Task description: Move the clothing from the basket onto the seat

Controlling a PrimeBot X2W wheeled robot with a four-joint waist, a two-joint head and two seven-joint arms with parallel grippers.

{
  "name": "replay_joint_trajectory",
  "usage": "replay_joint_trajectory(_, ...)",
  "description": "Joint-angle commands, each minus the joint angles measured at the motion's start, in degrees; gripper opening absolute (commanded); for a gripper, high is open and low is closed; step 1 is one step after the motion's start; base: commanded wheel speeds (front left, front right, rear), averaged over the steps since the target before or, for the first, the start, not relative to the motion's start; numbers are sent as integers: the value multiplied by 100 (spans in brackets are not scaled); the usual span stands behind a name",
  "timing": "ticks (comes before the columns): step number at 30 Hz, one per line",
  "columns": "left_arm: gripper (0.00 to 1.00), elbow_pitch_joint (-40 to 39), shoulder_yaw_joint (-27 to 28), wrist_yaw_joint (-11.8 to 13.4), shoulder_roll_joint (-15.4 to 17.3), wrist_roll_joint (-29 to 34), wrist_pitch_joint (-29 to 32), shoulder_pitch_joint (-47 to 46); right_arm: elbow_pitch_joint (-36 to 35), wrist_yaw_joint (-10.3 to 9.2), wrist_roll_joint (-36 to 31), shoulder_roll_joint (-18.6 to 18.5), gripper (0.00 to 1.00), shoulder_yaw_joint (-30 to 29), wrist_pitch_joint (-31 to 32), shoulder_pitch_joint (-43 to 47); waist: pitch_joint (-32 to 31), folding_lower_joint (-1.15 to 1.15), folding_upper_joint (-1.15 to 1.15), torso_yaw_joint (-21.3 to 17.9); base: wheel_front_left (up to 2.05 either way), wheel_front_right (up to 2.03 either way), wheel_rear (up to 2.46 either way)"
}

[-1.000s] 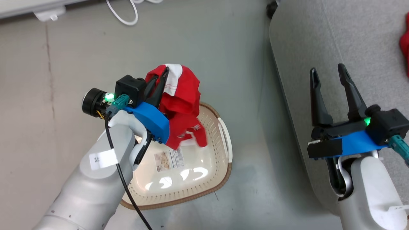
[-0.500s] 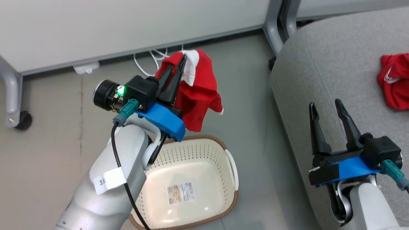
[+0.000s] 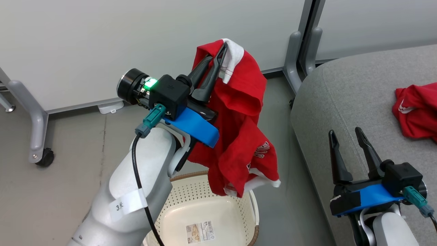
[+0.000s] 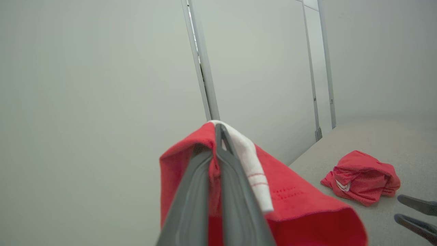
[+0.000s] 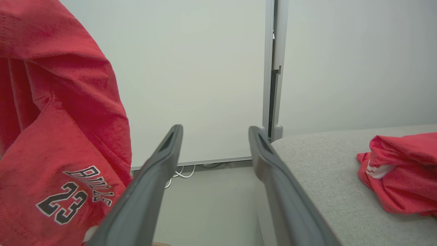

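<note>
- One red garment (image 3: 244, 136) hangs in the air above the basket (image 3: 191, 196). Its white-trimmed top edge is pinched between the left fingers (image 3: 214, 68), which are pressed together on the cloth.
- A second red garment (image 3: 414, 114) lies crumpled on the grey seat (image 3: 348, 95).
- The right fingers (image 3: 337, 160) are spread and hold nothing, over the seat's near edge.
- The basket sits on the floor (image 3: 68, 191) beside the seat, with a label (image 3: 199, 230) on its bottom.

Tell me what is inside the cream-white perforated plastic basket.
A barcode label lies on the bare floor of the basket; no clothing shows there. The pale left forearm covers its left side and the hanging red fabric garment covers part of its far wall; those parts are unseen.
</note>
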Motion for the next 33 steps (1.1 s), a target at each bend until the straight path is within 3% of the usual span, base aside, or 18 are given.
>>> replay_joint_trajectory(1, 0, -89, -2, -26, -30, 20, -26, -52, 16, 1, 32, -3, 100, -27, -24, 118, -123, 1, -1, 32, 0, 0, 0)
replay_joint_trajectory(17, 0, -253, -89, -49, -95, 37, -22, 151, 14, 1, -5, -3, 100, 65, -24, 193, -280, 1, -1, 117, 0, 0, 0)
replay_joint_trajectory(33, 0, -377, -209, -56, -137, 127, -21, 49, 343, 1, -341, -358, 100, 1175, -23, -749, -129, 1, -1, 205, 0, 0, 0)
